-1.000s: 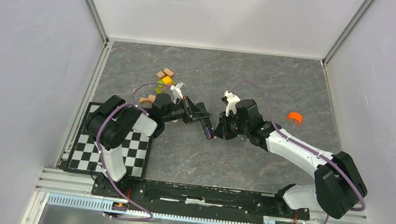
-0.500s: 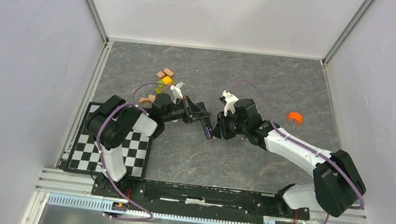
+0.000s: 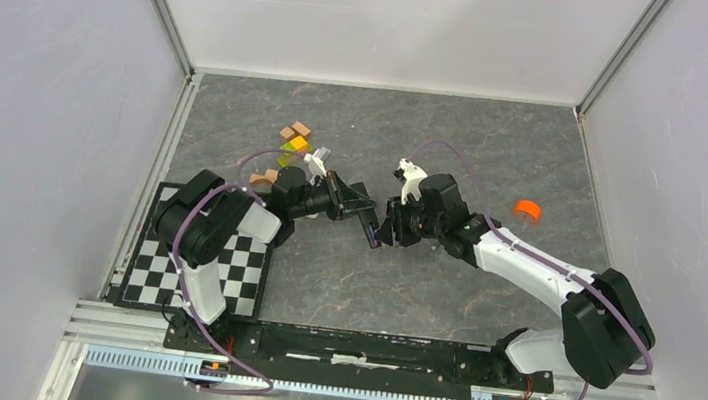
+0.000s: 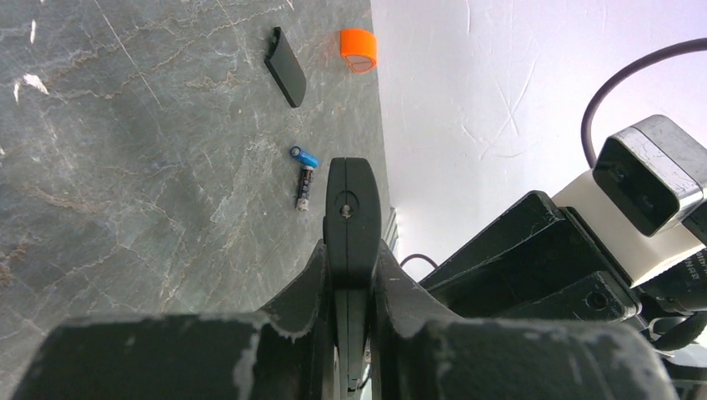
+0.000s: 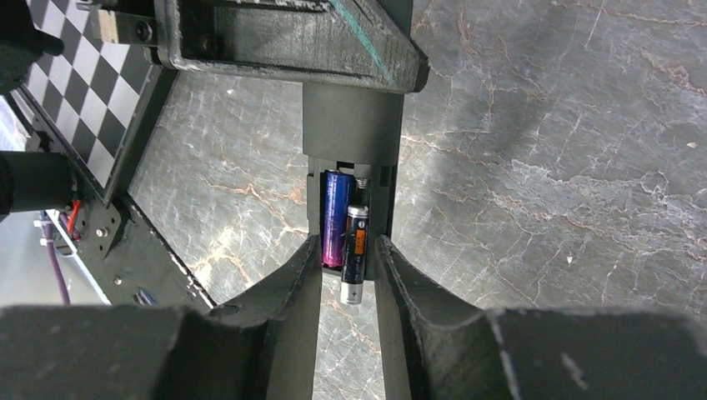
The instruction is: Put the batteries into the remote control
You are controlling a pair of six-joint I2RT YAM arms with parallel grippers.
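Grey marbled counter [image 3: 419, 298] inside white walls carries everything, with a chequered board [image 3: 150, 277] at the near left. Mid-counter, the two claws meet tip to tip. The left claw [image 3: 362, 217] is pressed tight on one end of the remote control [image 5: 354, 125], which looks dark here and has its battery bay open. The right claw [image 5: 348, 247] stands partly spread on either side of the bay's open end, pinching nothing that I can make out. A purple battery [image 5: 336, 217] lies seated in its slot. A black battery [image 5: 357, 254] with an orange band sits touching it, but its end juts past the remote's edge, so I judge it only part-way in. What seems left is to push that one home and close the bay.

Only the right wrist view shows the bay up close. Only the left wrist view shows what lies farther right on the counter: a blue battery [image 4: 305, 157] just beside a dark battery [image 4: 304, 187], then a black bar [image 4: 285, 54] and an orange cap [image 4: 358, 50]. Of these, only the cap is plain from overhead
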